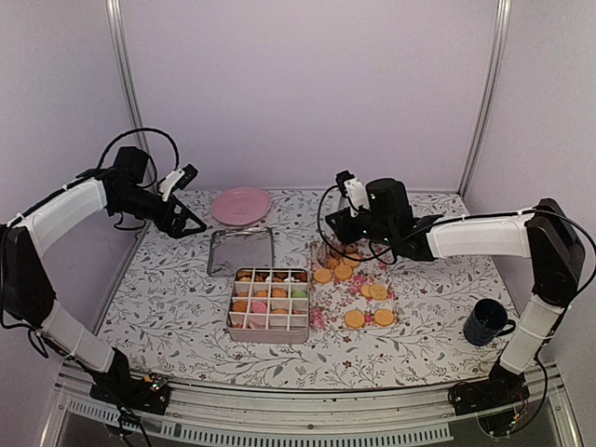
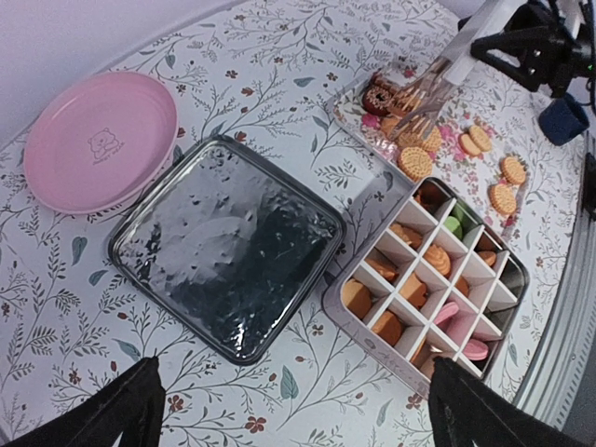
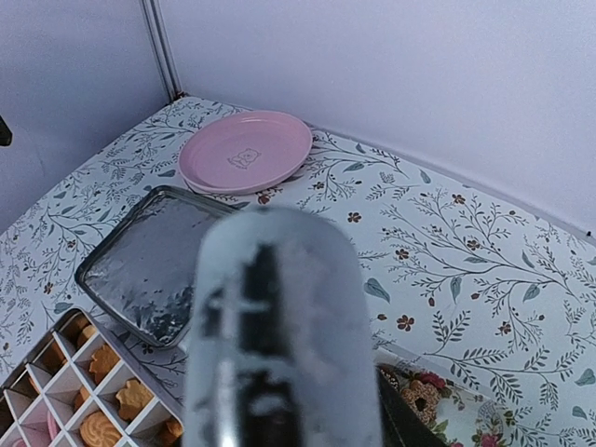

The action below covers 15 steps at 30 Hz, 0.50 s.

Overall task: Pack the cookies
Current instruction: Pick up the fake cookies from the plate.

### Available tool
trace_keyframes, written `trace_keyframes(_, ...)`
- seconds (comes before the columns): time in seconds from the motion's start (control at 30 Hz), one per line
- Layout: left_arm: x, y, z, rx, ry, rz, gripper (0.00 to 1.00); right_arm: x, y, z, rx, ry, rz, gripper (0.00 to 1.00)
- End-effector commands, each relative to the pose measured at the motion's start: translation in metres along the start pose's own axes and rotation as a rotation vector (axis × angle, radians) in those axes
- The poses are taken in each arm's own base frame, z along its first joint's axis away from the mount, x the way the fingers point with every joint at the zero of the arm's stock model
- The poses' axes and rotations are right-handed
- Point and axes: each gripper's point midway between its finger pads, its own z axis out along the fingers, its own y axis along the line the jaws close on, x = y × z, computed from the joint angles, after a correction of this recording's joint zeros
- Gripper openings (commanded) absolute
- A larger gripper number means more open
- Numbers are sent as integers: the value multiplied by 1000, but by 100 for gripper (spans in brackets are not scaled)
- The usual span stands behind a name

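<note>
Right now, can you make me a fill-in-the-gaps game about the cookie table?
The plate is ___.
The green cookie sits in the ___.
The mug stands beside the ___ arm.
The left gripper is ___.
Missing: pink; box; right; open.

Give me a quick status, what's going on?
Left gripper open, raised clear. Right gripper above loose cookies on tray, grip unclear. Box partly filled; lid lies aside.

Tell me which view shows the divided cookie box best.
Left wrist: the divided box appears whole, close, every compartment open to view. Top external shows it whole but small; right wrist catches only a corner.
</note>
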Motion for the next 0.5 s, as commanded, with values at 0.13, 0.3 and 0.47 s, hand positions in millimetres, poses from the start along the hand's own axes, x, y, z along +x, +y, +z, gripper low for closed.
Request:
trace_keyframes(0.13, -7, 0, -7, -8, -33, 27, 99, -14, 8, -2, 26, -55, 0, 41)
trace_keyframes(0.3, -7, 0, -6, -2, -31, 24, 99, -8, -2, -7, 85, -60, -10, 41)
trace_keyframes(0.47, -8, 1, -7, -5, -33, 26, 99, -6, -3, -8, 107, -74, 1, 41)
